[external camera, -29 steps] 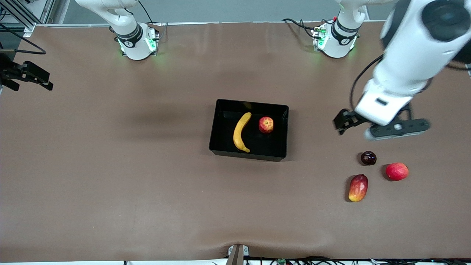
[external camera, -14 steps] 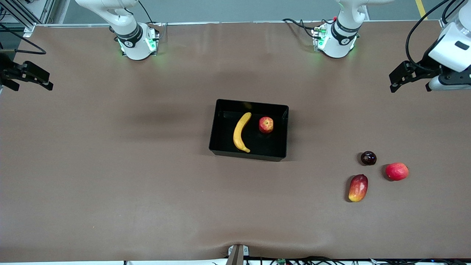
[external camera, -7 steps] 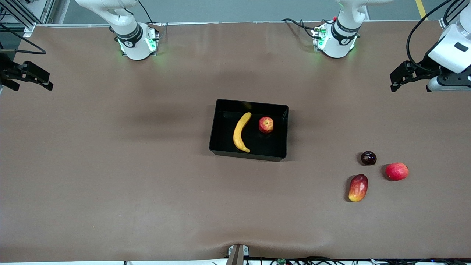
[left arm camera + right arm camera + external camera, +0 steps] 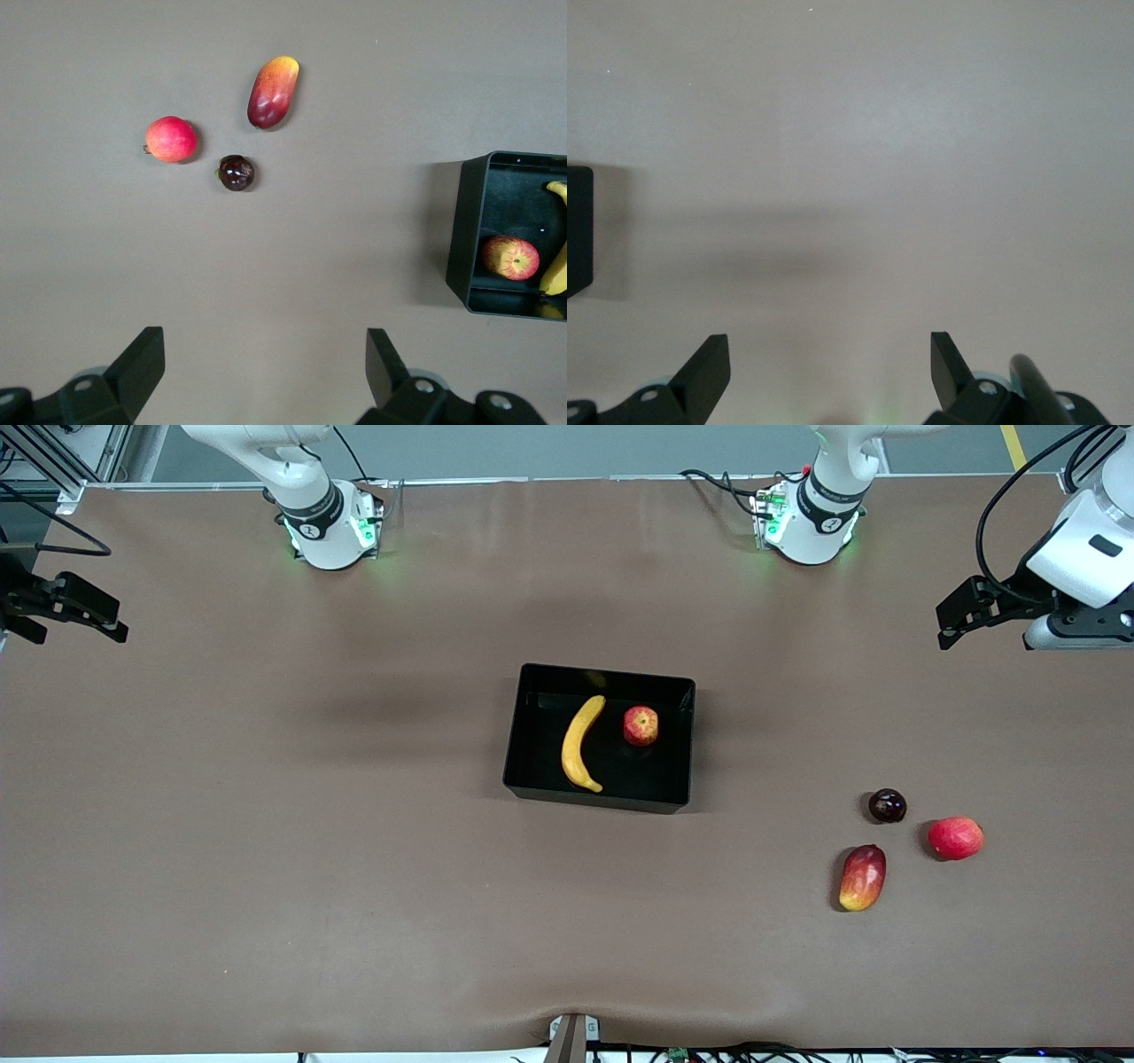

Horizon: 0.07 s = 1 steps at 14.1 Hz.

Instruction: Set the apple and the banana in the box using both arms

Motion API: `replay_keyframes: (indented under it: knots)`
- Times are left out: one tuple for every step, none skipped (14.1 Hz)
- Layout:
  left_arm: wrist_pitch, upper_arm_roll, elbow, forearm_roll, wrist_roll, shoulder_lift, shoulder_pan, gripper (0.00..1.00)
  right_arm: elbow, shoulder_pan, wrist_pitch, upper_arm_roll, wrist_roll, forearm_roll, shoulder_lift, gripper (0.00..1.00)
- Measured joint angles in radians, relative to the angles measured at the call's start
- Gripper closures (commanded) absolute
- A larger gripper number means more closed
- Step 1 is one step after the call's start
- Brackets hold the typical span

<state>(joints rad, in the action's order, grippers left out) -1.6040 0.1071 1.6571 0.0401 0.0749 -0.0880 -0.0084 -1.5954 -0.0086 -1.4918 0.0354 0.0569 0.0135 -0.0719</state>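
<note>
The black box [image 4: 523, 726] stands at the middle of the table. The yellow banana [image 4: 580, 744] and the red apple [image 4: 640, 725] lie in it, side by side and apart. My left gripper [image 4: 955, 622] is open and empty, up over the left arm's end of the table. Its wrist view shows its open gripper [image 4: 264, 345], the box [image 4: 461, 230], the apple [image 4: 511, 258] and part of the banana [image 4: 556, 266]. My right gripper [image 4: 99, 615] is open and empty over the right arm's end of the table. Its wrist view [image 4: 830, 347] shows a corner of the box [image 4: 578, 230].
Three loose fruits lie on the table toward the left arm's end, nearer the front camera than the box: an oblong red-and-yellow fruit [image 4: 863, 878], a smooth pinkish-red fruit [image 4: 956, 838] and a small dark round fruit [image 4: 887, 805]. They also show in the left wrist view, the dark one [image 4: 236, 172] among them.
My left arm has pulled away from over the loose fruits toward its end of the table, then held almost still. The right arm, the box and the fruits have not moved.
</note>
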Motion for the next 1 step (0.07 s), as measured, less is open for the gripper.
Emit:
replay_keyframes:
  knots:
    - [0.0,-0.001,0.0,0.0,0.0,0.001,0.004,0.0,0.0,0.0,0.0,0.0,0.0,0.0,0.0,0.0]
